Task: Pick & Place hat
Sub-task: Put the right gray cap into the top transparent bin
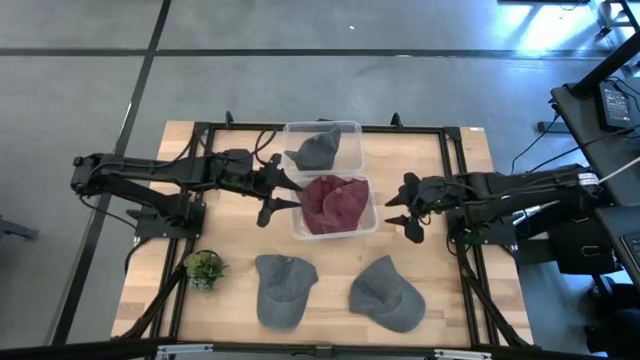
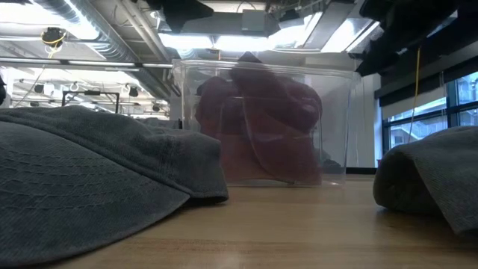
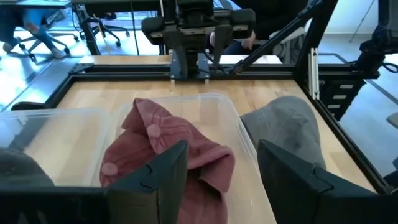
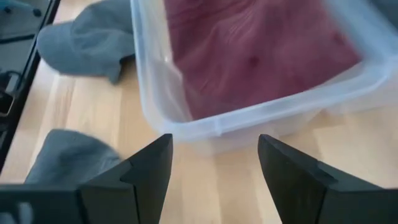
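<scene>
Two clear plastic bins sit one behind the other at the middle of the light wooden desk (image 1: 230,250), evidently as sorting receptacles. The far clear plastic bin (image 1: 345,132) holds one dark grey cap (image 1: 318,150); the near clear plastic bin (image 1: 368,222) holds crumpled maroon caps (image 1: 332,203).

Two more grey fabric caps remain loose on the desk in front of the bins: one grey cap (image 1: 281,288) toward the left arm's side, the other grey cap (image 1: 388,293) toward the right arm's side. A small green potted plant (image 1: 204,268) stands near the former.

The left gripper (image 1: 272,197) hangs at the near bin's left wall, jaws spread apart and holding nothing. The right gripper (image 1: 404,212) hangs just beside the same bin's right wall, jaws likewise spread and empty, aimed down at the desk.

Judgement: colour sorting appears intended, so the loose grey caps likely belong in the far bin. Both arms are positioned at the bins rather than over a loose cap, so no pick is in hand.
</scene>
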Controlling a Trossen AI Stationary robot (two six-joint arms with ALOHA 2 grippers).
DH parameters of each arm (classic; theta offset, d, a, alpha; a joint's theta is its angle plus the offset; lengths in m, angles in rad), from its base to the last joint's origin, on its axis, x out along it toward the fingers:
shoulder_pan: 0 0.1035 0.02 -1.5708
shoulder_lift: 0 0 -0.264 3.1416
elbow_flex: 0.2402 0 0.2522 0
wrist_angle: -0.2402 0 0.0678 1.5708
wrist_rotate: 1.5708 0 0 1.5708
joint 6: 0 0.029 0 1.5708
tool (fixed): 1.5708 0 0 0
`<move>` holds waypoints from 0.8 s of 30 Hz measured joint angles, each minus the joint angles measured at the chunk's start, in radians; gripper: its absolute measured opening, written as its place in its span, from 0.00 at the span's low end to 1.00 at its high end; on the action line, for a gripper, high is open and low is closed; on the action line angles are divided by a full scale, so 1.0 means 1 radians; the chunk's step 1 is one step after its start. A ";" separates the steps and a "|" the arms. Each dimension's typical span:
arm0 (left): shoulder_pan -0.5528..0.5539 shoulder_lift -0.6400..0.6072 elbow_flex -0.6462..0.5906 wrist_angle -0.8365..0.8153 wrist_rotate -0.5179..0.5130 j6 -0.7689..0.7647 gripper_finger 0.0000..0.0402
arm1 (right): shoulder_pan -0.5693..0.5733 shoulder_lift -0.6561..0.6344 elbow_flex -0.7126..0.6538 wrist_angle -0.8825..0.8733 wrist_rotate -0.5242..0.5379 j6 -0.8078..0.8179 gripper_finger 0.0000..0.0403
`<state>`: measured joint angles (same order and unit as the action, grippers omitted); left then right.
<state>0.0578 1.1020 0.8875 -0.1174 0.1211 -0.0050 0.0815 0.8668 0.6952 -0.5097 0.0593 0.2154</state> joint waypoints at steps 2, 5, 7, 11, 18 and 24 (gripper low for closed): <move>0.000 -0.003 0.000 -0.001 0.000 0.001 0.47 | 0.022 0.022 0.000 -0.001 -0.001 0.015 0.59; 0.000 -0.006 0.000 -0.003 0.000 0.008 0.48 | 0.064 0.058 0.000 -0.003 0.000 0.021 0.59; 0.000 -0.006 0.000 -0.002 0.000 0.008 0.48 | 0.099 0.084 0.000 -0.003 0.000 0.037 0.59; 0.000 -0.006 0.000 -0.008 0.000 0.008 0.47 | 0.186 0.150 0.000 -0.003 0.003 0.087 0.59; 0.000 -0.006 0.000 -0.009 0.000 -0.023 0.47 | 0.331 0.297 0.000 0.023 0.079 0.191 0.59; 0.000 -0.006 0.000 -0.010 0.000 -0.076 0.47 | 0.397 0.405 0.000 0.103 0.079 0.302 0.59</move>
<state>0.0578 1.0962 0.8875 -0.1271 0.1209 -0.0806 0.4787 1.2722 0.6954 -0.4065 0.1383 0.5170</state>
